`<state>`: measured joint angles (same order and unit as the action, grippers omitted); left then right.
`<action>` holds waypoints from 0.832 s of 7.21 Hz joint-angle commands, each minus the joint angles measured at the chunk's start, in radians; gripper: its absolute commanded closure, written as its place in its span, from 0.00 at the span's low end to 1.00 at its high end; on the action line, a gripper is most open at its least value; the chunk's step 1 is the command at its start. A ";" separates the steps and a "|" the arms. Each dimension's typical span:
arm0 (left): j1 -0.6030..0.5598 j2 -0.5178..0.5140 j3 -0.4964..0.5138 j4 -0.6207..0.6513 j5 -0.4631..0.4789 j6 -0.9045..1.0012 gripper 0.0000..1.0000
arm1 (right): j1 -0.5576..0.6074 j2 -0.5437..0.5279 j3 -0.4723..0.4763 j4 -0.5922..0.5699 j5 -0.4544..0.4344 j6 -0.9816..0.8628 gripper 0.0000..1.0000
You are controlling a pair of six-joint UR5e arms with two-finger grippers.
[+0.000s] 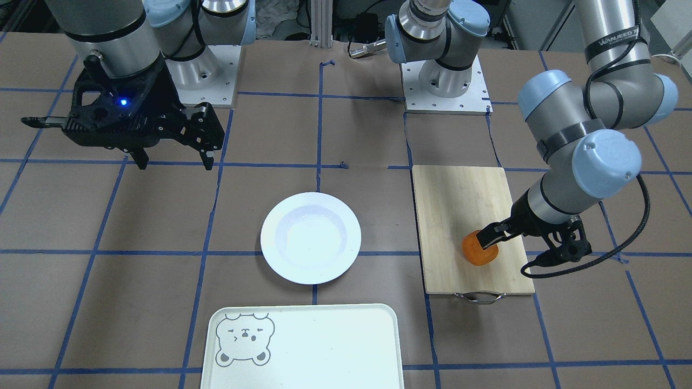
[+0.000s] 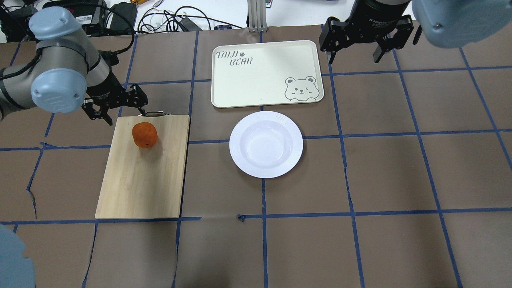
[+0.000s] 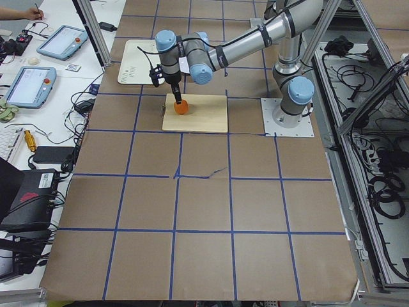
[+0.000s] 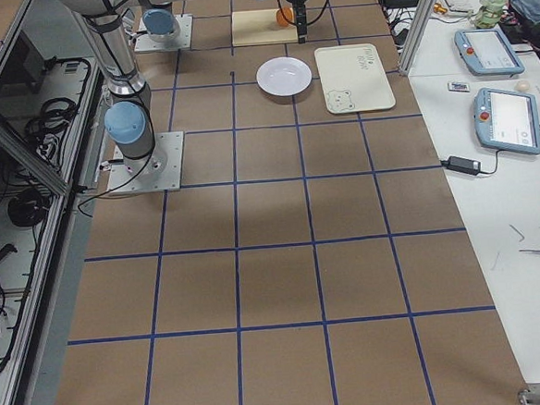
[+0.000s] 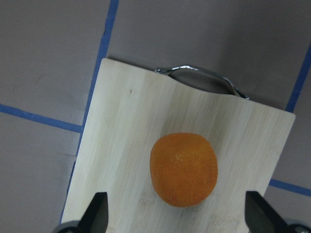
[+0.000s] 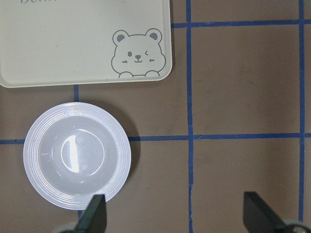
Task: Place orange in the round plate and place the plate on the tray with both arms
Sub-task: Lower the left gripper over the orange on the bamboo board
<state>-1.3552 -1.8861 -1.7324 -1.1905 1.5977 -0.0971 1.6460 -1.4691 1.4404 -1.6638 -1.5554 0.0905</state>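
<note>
The orange (image 1: 479, 252) (image 2: 145, 135) lies on a wooden cutting board (image 1: 459, 205), near the end with the metal handle. My left gripper (image 1: 493, 236) (image 2: 122, 112) hovers just beside and over it, open; in the left wrist view the orange (image 5: 183, 169) sits between and slightly ahead of the two spread fingertips (image 5: 99, 208). The white round plate (image 1: 273, 237) (image 2: 242, 144) is bare, mid-table, next to the tray (image 1: 324, 346) (image 2: 264, 74). My right gripper (image 1: 175, 162) (image 2: 354, 58) hangs open high over the table, looking down on the plate (image 6: 39, 155) and the tray (image 6: 73, 43).
The cutting board (image 2: 140, 180) lies on the robot's left side with its handle (image 1: 480, 296) toward the operators' edge. Brown paper with blue tape lines covers the table. Both arm bases (image 1: 446, 81) stand at the robot's side.
</note>
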 commanded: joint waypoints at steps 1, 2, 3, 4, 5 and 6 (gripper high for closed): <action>-0.001 -0.065 -0.006 0.003 -0.002 -0.010 0.00 | 0.000 0.000 0.000 -0.001 -0.002 0.000 0.00; -0.001 -0.076 -0.004 0.003 -0.036 -0.010 0.00 | 0.000 0.000 0.000 -0.001 0.000 0.000 0.00; -0.001 -0.091 -0.003 0.005 -0.053 -0.009 0.00 | 0.000 0.000 0.000 -0.001 0.000 0.000 0.00; -0.001 -0.105 -0.004 0.005 -0.053 -0.009 0.00 | 0.000 0.000 0.000 -0.001 0.000 0.000 0.00; -0.001 -0.123 -0.003 0.005 -0.051 -0.010 0.00 | 0.000 0.001 0.000 0.001 -0.002 -0.002 0.00; -0.001 -0.128 -0.001 0.005 -0.048 -0.012 0.27 | 0.000 0.000 0.002 0.001 -0.002 -0.002 0.00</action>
<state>-1.3560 -2.0025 -1.7348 -1.1858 1.5475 -0.1074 1.6460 -1.4691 1.4408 -1.6634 -1.5565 0.0895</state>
